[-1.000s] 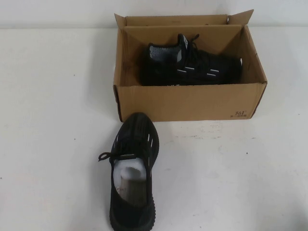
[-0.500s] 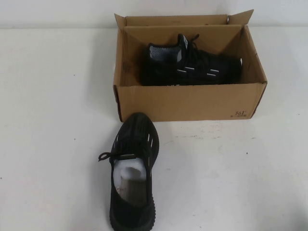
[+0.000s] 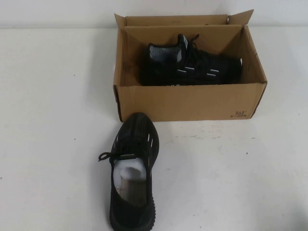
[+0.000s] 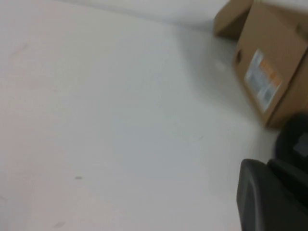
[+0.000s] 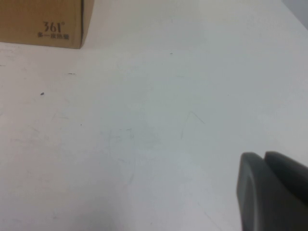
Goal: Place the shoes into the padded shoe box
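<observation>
The brown cardboard shoe box [image 3: 192, 101] stands open at the back middle of the table. One black sneaker [image 3: 192, 67] lies on its side inside it. The other black sneaker [image 3: 132, 168] stands upright on the table in front of the box's left corner, toe toward the box, with white paper stuffed in its collar. Neither arm shows in the high view. My left gripper [image 4: 269, 166] is shut and empty low over the table, with the box [image 4: 274, 72] ahead of it. My right gripper [image 5: 263, 156] is shut and empty, with the box's logo corner [image 5: 43, 19] ahead.
The white table [image 3: 57, 120] spreads wide on both sides of the box and shoe. The box's corner flaps [image 3: 240, 18] stand upright. A white label [image 4: 262, 79] is on the box's end wall.
</observation>
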### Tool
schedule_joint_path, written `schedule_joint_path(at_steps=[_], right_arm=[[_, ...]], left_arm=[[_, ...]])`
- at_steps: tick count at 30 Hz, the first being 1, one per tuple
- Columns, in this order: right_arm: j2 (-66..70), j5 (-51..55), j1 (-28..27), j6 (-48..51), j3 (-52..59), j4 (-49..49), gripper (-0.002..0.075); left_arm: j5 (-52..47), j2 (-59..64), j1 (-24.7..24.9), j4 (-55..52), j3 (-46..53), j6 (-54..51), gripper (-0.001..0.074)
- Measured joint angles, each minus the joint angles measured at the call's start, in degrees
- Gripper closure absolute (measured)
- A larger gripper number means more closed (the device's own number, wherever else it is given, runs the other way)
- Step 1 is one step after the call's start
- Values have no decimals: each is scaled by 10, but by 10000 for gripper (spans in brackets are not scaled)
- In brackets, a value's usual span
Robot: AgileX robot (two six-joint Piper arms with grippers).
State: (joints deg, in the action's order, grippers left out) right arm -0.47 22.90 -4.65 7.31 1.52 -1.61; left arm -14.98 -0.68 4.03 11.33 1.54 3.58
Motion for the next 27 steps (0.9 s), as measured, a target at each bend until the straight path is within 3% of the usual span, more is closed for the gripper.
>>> schedule_joint_path(at_steps=[5, 14, 20, 27], right_arm=[[0, 0, 0, 0, 0, 0, 734], [0, 0, 0, 0, 0, 0, 734], [0, 0, 0, 0, 0, 0, 734], [0, 0, 0, 0, 0, 0, 734]], left_arm=[[61, 0, 0, 112, 0, 48, 739], [118, 0, 0, 160, 0, 56, 739], [-22, 45, 0, 169, -98, 32, 739], [-272, 251, 0, 166, -299, -150, 739]])
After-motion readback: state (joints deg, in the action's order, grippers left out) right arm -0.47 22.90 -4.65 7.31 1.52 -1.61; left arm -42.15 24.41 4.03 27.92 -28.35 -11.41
